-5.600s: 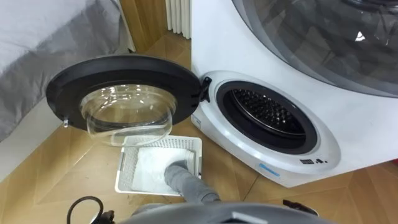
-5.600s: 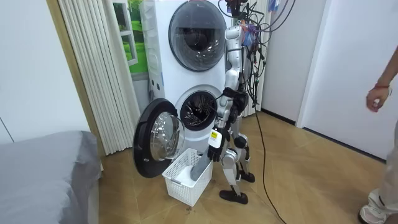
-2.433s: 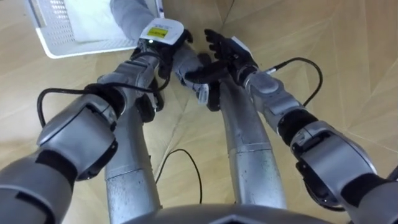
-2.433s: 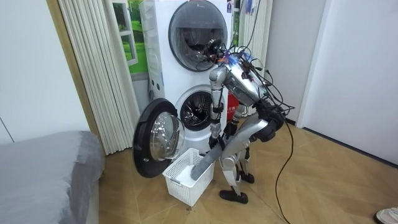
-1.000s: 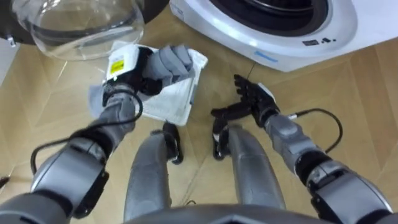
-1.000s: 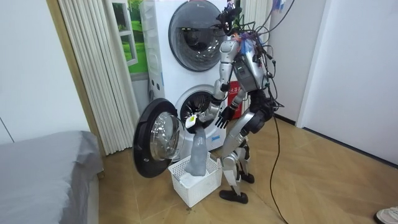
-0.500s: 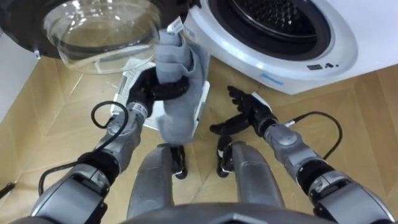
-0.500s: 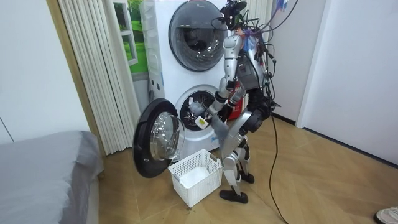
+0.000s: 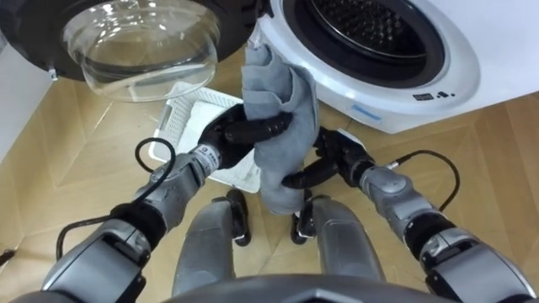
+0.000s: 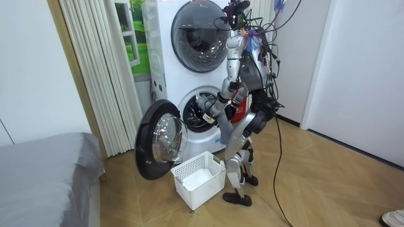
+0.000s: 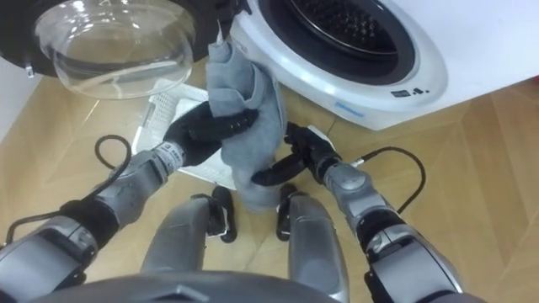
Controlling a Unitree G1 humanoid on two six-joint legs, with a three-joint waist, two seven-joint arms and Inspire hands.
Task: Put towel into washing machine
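1. In the left eye view, the left robot hand (image 9: 232, 135) is gripping the grey towel (image 9: 282, 101), its fingers curling round the bunched middle. The cloth's top is poking up in front of the lower left rim of the washing machine (image 9: 396, 88), and its tail is hanging down. The right robot hand (image 9: 337, 158) is waiting with fingers spread and relaxed, just beside that tail; whether its thumb is touching the cloth cannot be told. The door (image 9: 139, 38) is standing wide open, and the white basket (image 9: 181, 118) is sitting on the floor (image 9: 76, 143) below the towel.
2. In the right eye view, the towel is overlapping the rim but is not passing into the dark drum (image 11: 337, 23).
3. In the room view, the robot is standing upright close before the lower machine, holding the towel about level with the opening, with the basket by its feet.
4. Judging progress: the pick-up is looking done, since the towel is hanging clear of the basket. Carrying it through the opening and letting go inside the drum are remaining.
5. Against 0.5 s ago, the towel is sitting nearer the opening instead of in front of the door glass, and the right robot hand, then apart from it, is closing in. 5.6 s ago the towel was lying in the basket.
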